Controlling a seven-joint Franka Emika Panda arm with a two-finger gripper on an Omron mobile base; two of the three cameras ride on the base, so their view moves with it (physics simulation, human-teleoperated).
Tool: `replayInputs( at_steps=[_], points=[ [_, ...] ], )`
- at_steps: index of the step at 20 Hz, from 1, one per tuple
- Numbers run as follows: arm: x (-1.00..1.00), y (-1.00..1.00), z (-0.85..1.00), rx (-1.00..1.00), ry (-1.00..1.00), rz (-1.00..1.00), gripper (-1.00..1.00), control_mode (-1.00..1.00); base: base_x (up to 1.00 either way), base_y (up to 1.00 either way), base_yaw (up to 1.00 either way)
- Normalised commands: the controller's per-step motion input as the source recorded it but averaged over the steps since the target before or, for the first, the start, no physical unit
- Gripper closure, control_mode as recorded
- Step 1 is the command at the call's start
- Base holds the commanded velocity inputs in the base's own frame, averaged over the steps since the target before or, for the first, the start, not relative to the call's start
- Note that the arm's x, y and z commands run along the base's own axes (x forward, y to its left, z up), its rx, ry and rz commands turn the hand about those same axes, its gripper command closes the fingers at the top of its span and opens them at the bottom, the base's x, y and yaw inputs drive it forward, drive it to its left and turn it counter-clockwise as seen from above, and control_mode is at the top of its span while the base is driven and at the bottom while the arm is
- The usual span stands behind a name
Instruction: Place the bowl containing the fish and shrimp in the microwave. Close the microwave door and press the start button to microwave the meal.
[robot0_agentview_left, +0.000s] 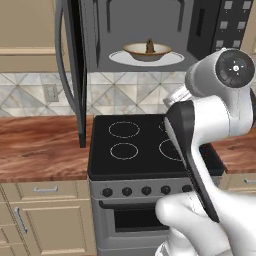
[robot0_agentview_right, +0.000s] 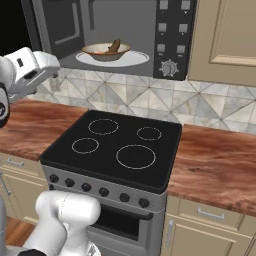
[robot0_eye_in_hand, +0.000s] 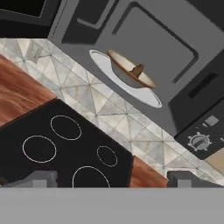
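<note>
The bowl sits on the white round plate inside the microwave, near the middle of the plate, with the dark fish sticking up out of it. The shrimp is too small to make out. So the placing looks done, and the step in hand is, by my judgement, closing the microwave door.

The door stands swung wide open at the left edge of the microwave, edge-on in the left base view, its long axis upright, its lower corner hanging over the table just beside the stove. The fingers are released, spread wide and empty, looking up at the microwave from over the stove. The door lies to the left of them and higher, so the coming move turns on getting round behind its outer face and pushing it rightward. The button panel is at the right edge; no writing or brand can be read on it.
</note>
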Motion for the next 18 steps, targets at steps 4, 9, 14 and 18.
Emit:
replayInputs(
  at_steps=[4, 9, 14, 18],
  points=[
    [-0.75, 0.4, 0.25, -0.47, 0.0, 0.02, -1.0, -1.0, 0.0, 0.0, 0.0],
    [-0.72, 0.38, 0.15, -0.45, 0.0, 0.01, -1.0, -1.0, 0.0, 0.0, 0.0],
    [-0.75, 0.27, 0.03, -0.35, -0.09, 0.03, -1.0, -1.0, 0.0, 0.0, 0.0],
    [-0.34, 0.12, -0.38, -0.23, -0.23, 0.0, -1.0, -1.0, 0.0, 0.0, 0.0]
  ],
)
